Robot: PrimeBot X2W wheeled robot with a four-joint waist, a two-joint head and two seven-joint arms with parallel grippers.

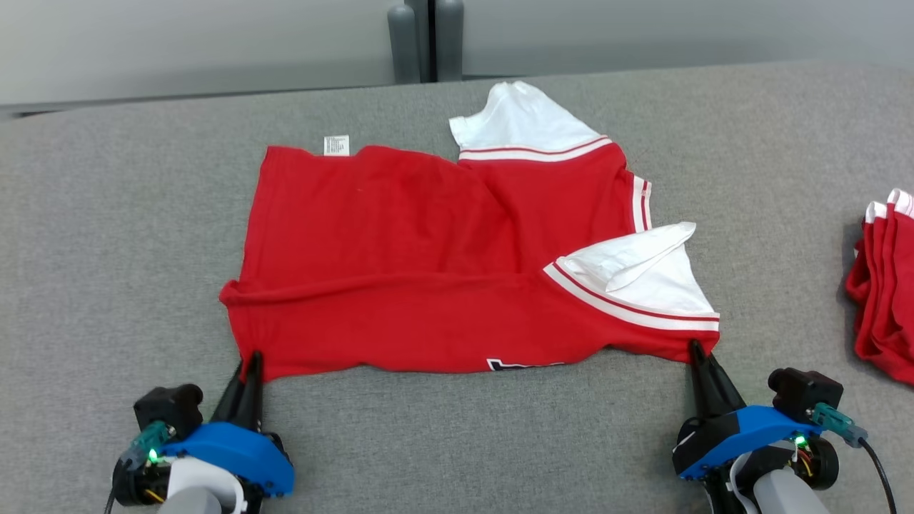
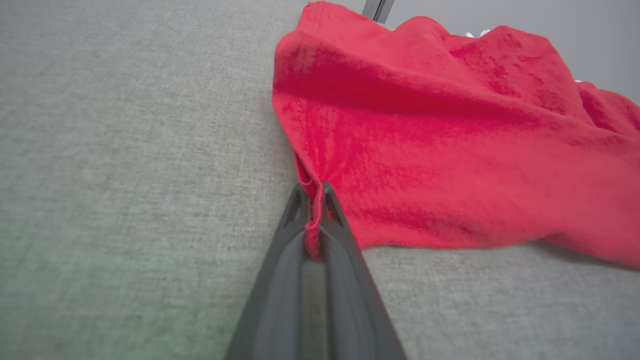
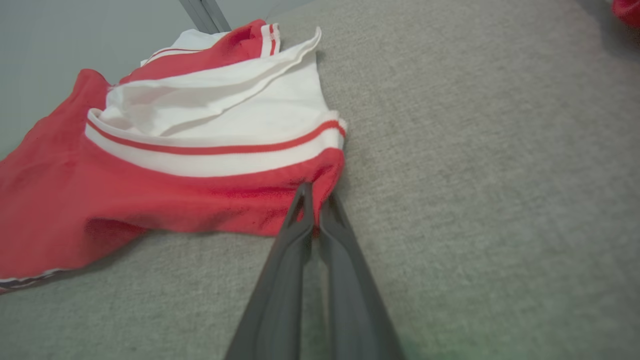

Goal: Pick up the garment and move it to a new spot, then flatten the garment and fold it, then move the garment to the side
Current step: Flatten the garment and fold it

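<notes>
Nearest the robot, the left gripper [image 1: 250,359] is pressed together on the near left corner of the garment [image 1: 400,243], with a fold of red hem caught between its fingers. The right gripper [image 1: 695,348] likewise pinches the near right corner, just below a white sleeve [image 1: 643,275] with a red stripe. The garment lies creased and partly doubled over on the grey surface [image 1: 107,250], extending away from both grippers. The second white sleeve [image 1: 518,118] and a white label [image 1: 336,145] sit at its far edge. A stack of red garments [image 1: 882,285] lies well apart to the right.
</notes>
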